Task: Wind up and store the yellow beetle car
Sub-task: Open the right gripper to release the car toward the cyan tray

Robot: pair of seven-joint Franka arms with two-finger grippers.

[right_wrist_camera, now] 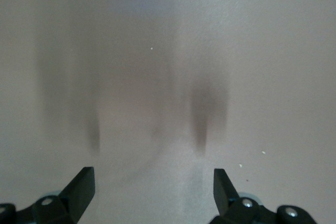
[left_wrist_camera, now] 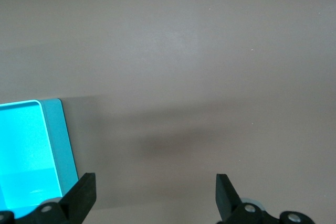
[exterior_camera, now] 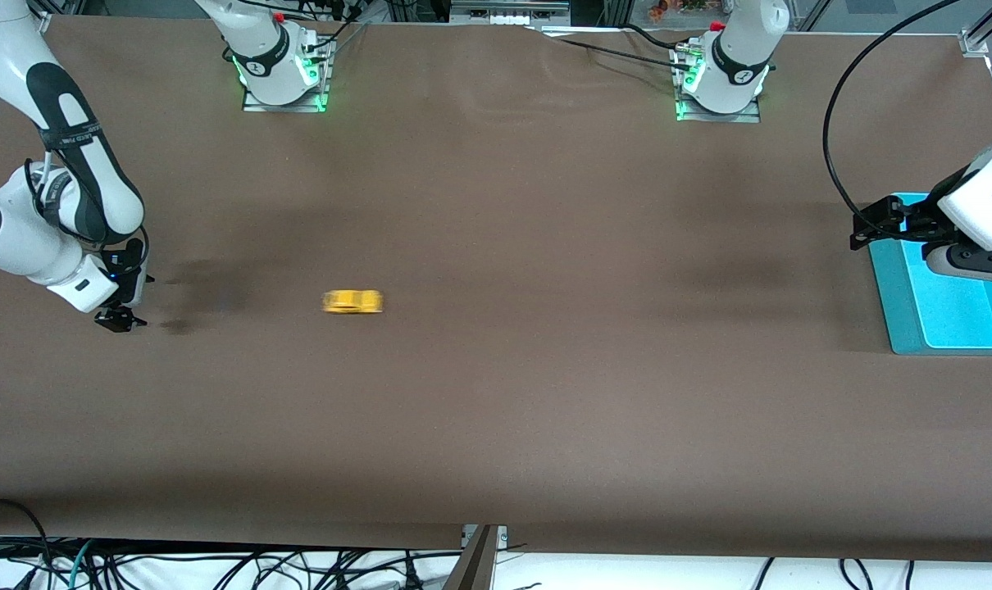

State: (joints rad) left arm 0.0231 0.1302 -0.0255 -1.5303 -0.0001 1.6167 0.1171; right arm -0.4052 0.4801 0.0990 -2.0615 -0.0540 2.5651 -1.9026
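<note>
The yellow beetle car (exterior_camera: 352,301) sits blurred, perhaps rolling, on the brown worktop (exterior_camera: 496,410), well apart from the teal tray (exterior_camera: 898,311). The left gripper (left_wrist_camera: 155,195) hangs over that tray's edge, fingers spread; the right gripper (right_wrist_camera: 153,190), fingers spread, hovers at the worktop's other end

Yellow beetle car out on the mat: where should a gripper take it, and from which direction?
Judging from the front view, come straight down on the yellow beetle car and pinch its long flanks. It lies lengthwise along the table, and looks blurred, possibly rolling, so wait until it stops.
</note>
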